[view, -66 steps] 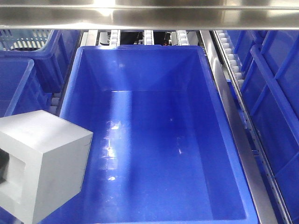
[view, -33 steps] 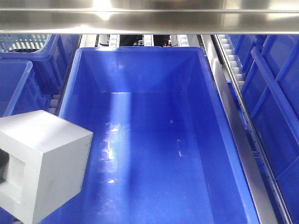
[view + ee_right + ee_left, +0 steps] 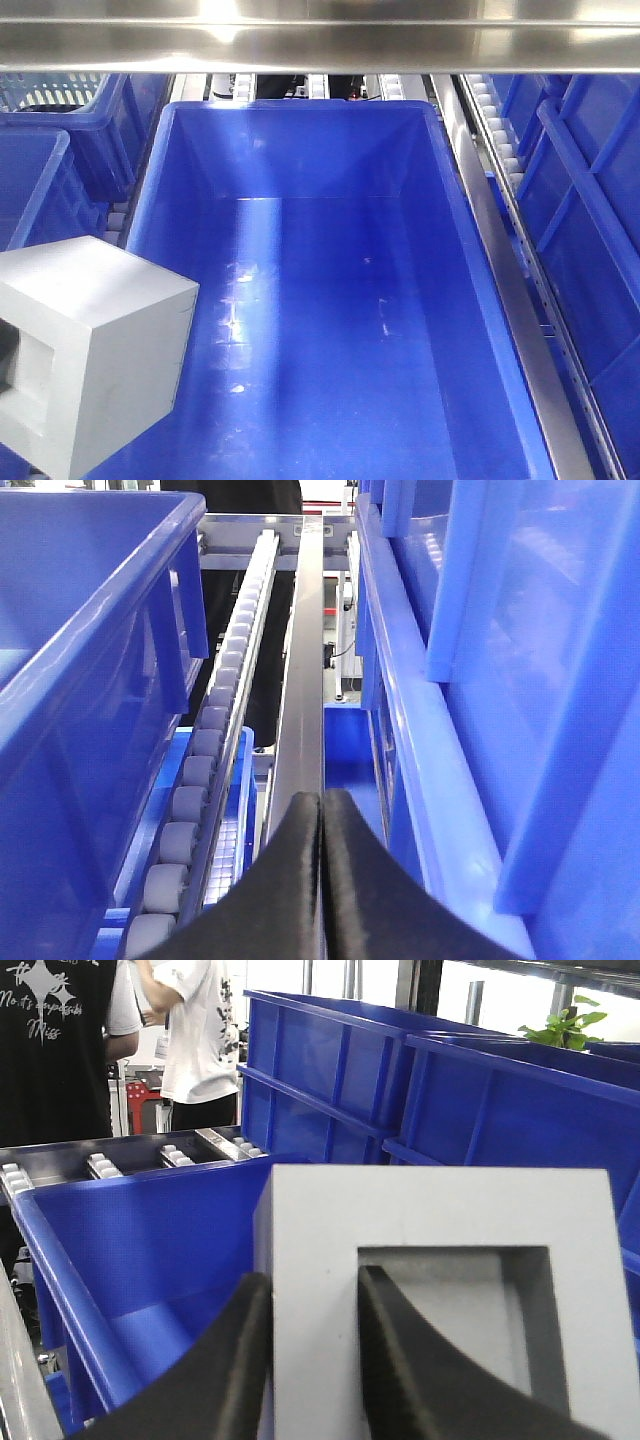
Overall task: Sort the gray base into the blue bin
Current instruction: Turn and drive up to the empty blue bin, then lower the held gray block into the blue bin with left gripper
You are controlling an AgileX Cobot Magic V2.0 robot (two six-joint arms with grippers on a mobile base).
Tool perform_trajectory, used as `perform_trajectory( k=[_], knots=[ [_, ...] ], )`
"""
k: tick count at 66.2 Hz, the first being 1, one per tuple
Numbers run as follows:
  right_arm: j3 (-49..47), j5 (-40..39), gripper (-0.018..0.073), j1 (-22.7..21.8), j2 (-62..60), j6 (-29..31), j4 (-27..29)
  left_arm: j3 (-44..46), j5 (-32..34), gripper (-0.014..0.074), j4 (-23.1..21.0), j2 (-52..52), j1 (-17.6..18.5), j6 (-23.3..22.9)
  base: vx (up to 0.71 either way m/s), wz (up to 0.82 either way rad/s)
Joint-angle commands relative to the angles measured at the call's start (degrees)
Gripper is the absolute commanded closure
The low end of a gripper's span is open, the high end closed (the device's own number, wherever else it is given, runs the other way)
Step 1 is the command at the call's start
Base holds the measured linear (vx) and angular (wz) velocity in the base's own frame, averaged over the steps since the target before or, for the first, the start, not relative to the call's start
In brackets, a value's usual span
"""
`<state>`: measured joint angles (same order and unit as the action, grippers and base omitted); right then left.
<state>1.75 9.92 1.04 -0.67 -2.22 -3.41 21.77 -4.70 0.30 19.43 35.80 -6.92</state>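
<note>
One gray base (image 3: pixel 95 350) is in the scene, and it is held by the left fingers (image 3: pixel 235 1370). The two black fingers clamp one wall of the block: one lies against the outer side and the other sits inside the square recess. In the front view the base hangs at the lower left, in front of the near-left rim of the blue bin (image 3: pixel 300 150). Its recessed face is turned to the left. The base does not touch the bin floor.

The blue bin fills the centre of the front view. Its glossy floor and tapered walls show for the most part, marked only by light glints.

A pale lattice basket (image 3: pixel 50 85) stands at the upper left behind a smaller blue crate (image 3: pixel 40 180). More blue crates (image 3: pixel 600 200) line the right side, beyond a roller rail (image 3: pixel 490 110). Their contents cannot be seen.

The right fingers (image 3: pixel 295 880) are pressed together with nothing between them. They sit low above a metal rail (image 3: pixel 305 680), between a crate wall and the roller track.
</note>
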Motion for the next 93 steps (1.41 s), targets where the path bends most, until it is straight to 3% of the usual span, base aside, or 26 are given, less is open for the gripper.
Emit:
perform_trajectory(
  k=[1,38,69,83,93],
  knots=[
    [0.8,-4.3,0.0568,-0.3,-0.7,0.3,-0.4,1.7,6.2,0.0602,-0.3,0.2,0.3,-0.6,0.0,0.0],
    [0.8,-4.3,0.0568,-0.3,-0.7,0.3,-0.4,1.7,8.2,0.06,-1.1,3.1,0.3,-1.4,0.0,0.0],
    [0.8,-4.3,0.0568,-0.3,-0.7,0.3,-0.4,2.1,31.8,0.0589,-0.9,28.6,0.3,-2.3,0.0,0.0],
    [0.8,-4.3,0.0568,-0.3,-0.7,0.3,-0.4,9.1,32.3,0.0581,2.3,40.9,0.3,-2.7,0.0,0.0],
    [0.8,-4.3,0.0568,-0.3,-0.7,0.3,-0.4,15.1,28.6,0.0576,3.1,48.5,0.3,-2.7,0.0,0.0]
  ],
)
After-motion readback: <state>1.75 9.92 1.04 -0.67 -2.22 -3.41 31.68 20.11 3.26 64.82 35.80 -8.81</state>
